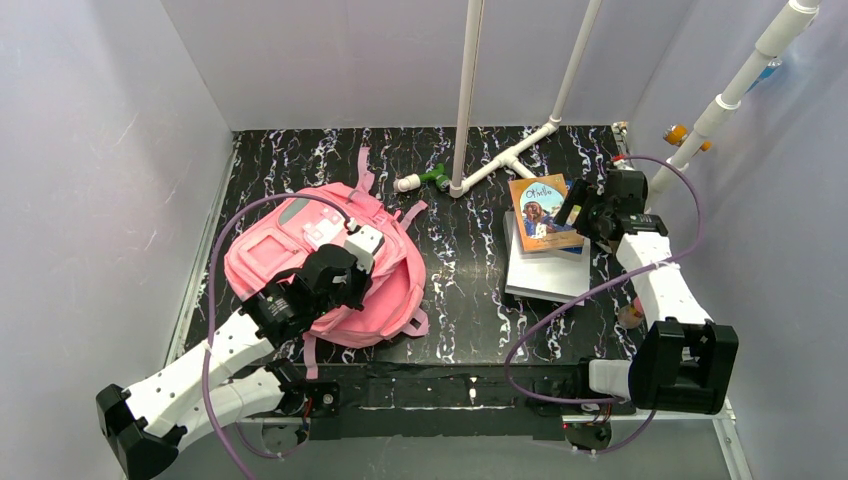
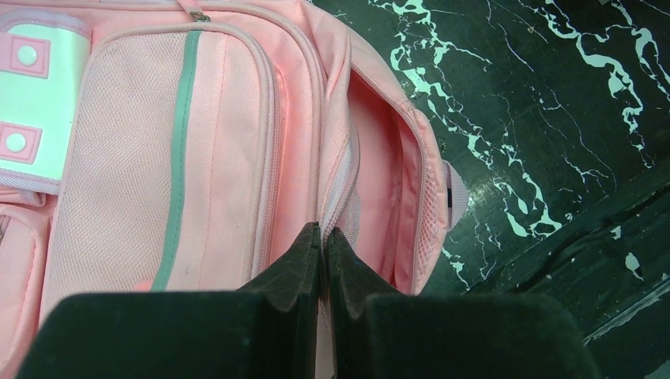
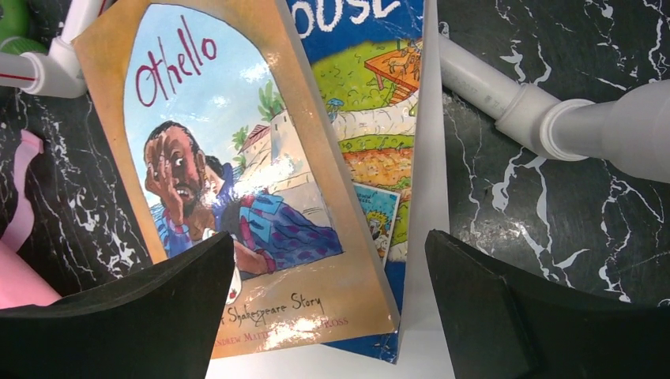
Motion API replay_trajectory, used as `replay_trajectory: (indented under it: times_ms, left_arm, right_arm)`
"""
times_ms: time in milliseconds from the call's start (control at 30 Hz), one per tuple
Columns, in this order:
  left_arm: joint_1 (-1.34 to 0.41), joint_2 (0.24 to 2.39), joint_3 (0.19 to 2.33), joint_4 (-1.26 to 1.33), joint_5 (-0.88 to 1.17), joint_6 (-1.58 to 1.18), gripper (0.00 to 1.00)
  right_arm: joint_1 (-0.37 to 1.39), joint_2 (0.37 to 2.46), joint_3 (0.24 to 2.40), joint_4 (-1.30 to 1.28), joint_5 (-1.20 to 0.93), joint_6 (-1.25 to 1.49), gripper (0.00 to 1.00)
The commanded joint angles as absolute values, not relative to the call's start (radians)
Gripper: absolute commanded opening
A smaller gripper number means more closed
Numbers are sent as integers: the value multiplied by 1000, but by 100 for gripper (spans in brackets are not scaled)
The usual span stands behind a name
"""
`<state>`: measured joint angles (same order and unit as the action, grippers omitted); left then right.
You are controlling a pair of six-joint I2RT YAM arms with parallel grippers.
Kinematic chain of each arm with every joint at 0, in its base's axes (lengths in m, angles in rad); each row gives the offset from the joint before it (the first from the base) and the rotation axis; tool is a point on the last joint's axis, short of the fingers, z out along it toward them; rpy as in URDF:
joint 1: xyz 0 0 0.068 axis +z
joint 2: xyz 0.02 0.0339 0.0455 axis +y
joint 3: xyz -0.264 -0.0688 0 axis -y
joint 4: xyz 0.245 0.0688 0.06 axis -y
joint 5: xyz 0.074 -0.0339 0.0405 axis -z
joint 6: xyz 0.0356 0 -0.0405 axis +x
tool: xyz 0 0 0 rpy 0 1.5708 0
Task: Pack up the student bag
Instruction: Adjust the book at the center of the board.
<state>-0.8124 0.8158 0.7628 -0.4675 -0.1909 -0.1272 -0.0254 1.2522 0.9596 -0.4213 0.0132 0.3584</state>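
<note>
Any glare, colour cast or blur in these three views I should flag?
Right wrist: glare patches wash out bits of the Othello book cover, the author line partly lost. Left wrist: sharp, but the grey strip on the student bag reads mint green, a colour cast. Top external: soft, even light, lavender tint on the walls, no hard shadows.

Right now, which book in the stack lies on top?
The Othello book, orange-bordered; the blue book shows only partly from beneath it.
</note>
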Motion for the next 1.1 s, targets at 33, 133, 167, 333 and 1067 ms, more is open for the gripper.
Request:
replay_trajectory:
  times_ms: [33, 133, 167, 333, 1067]
  left_arm:
    - [-804, 809, 767, -440, -187, -126, 0]
    - [-805, 812, 768, -437, -184, -126, 0]
    - [-805, 815, 770, -437, -183, -126, 0]
    - [-805, 814, 769, -439, -179, -124, 0]
    - [-805, 820, 770, -436, -187, -124, 0]
  right_arm:
    - [-35, 1269, 988, -379, 55, 330, 97]
    - [-35, 1280, 973, -350, 12, 334, 94]
    - [-35, 1285, 966, -335, -30, 336, 90]
    - [-35, 1299, 925, -283, -32, 337, 83]
    - [-11, 1325, 885, -285, -78, 242, 4]
